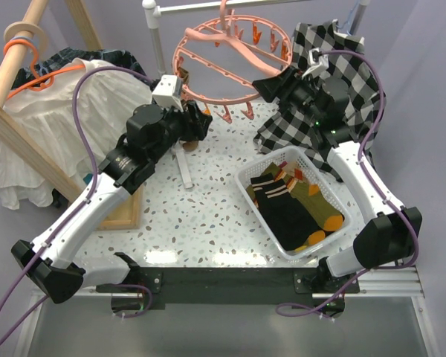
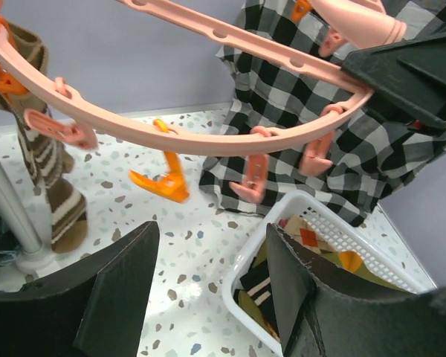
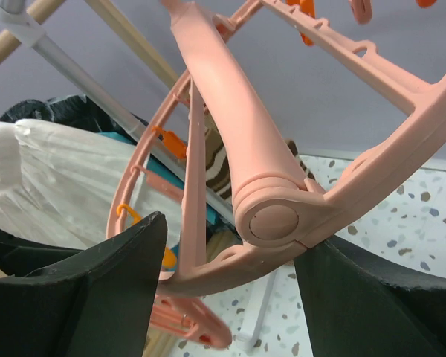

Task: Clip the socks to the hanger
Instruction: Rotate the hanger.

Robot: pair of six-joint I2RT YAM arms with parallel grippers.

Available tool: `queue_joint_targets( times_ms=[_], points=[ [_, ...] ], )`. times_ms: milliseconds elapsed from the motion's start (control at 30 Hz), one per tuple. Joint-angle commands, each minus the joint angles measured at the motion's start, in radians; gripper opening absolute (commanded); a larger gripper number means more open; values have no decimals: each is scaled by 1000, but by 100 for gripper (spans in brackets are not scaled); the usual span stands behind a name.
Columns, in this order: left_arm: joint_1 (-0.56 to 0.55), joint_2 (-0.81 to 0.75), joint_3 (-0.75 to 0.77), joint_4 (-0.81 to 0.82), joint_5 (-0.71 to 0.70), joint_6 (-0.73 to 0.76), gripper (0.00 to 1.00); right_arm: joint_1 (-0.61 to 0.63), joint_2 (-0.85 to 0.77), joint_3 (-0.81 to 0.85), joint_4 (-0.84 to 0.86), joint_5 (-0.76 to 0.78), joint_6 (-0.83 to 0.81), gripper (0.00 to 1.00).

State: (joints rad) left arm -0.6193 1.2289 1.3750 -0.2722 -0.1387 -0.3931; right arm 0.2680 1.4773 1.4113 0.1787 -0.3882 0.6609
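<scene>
The pink ring hanger hangs at the back centre with clips dangling from it. A brown striped sock hangs from its rim on the left and also shows under my left wrist. My left gripper is open and empty, just below the rim. My right gripper is open; the hanger's rim joint lies across its fingertips and touches the right finger. More socks, black, striped and olive with orange toes, lie in the white basket.
A black-and-white checked shirt hangs at the back right, behind my right arm. A white blouse on an orange coat hanger hangs from a wooden rack on the left. A white pole stands beside the ring.
</scene>
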Motion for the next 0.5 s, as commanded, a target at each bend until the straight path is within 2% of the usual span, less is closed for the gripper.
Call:
queue_joint_targets(
  times_ms=[0,200,467],
  points=[
    [21,-12,-30,25,-75,40,63,2,-5,23,125,-26,55,70],
    [85,-14,-67,63,-53,-1,59,2,-8,25,113,-29,54,69],
    [141,-17,-80,80,-107,-12,54,0,-17,29,102,-31,48,67]
  ],
)
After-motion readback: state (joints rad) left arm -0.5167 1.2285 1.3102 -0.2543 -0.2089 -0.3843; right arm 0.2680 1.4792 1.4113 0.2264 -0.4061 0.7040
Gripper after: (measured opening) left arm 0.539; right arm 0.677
